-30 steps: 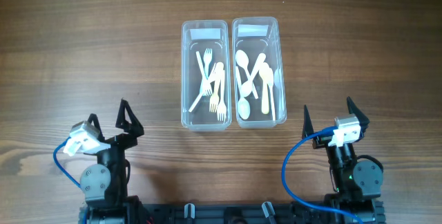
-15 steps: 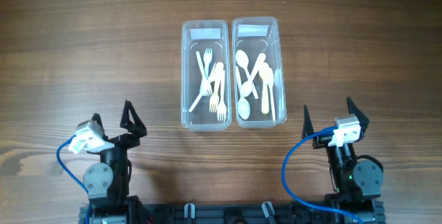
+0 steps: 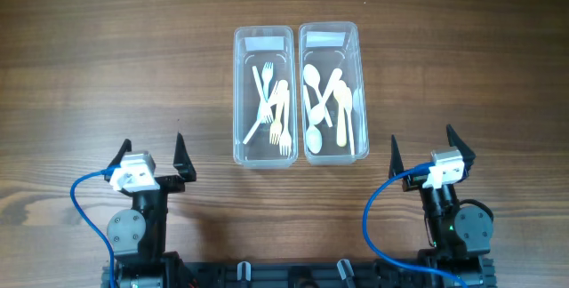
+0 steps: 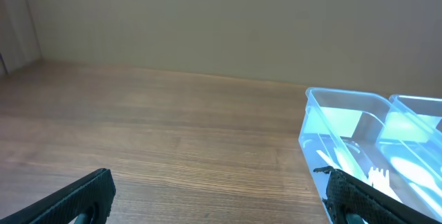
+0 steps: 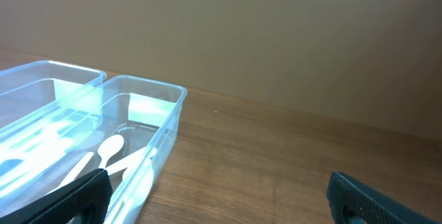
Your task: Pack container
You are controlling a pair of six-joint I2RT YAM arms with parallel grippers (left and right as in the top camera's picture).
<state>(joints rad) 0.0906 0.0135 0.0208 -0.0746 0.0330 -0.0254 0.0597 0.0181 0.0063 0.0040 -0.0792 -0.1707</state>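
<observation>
- The two clear containers stand side by side toward the far middle of the tabletop (image 3: 107, 57). The left container (image 3: 263, 32) holds forks (image 3: 276, 110) and the right container (image 3: 327, 30) holds spoons (image 3: 318, 101).
- The long inner walls run so close that the overhead view may not show whether they touch. A finger coming down along that line would likely push on both containers at once.
- The forks lie crossed and overlapping, and so do the spoons. A pinch aimed at one piece could drag or flick its neighbours over the low wall.
- The containers look light and sit loose on smooth wood. A sideways push on a rim would probably slide or turn one rather than meet any resistance.
- No lid shows in any view, so a reach made on the wrong guess about the next step could disturb the sorted cutlery.
- The left gripper (image 3: 152, 144) sits at the near left, well apart from the containers. It points toward the far side, and its jaws are wide and empty.
- The right gripper (image 3: 421, 138) sits at the near right, angled slightly inward. Its jaws are also wide and hold nothing.
</observation>
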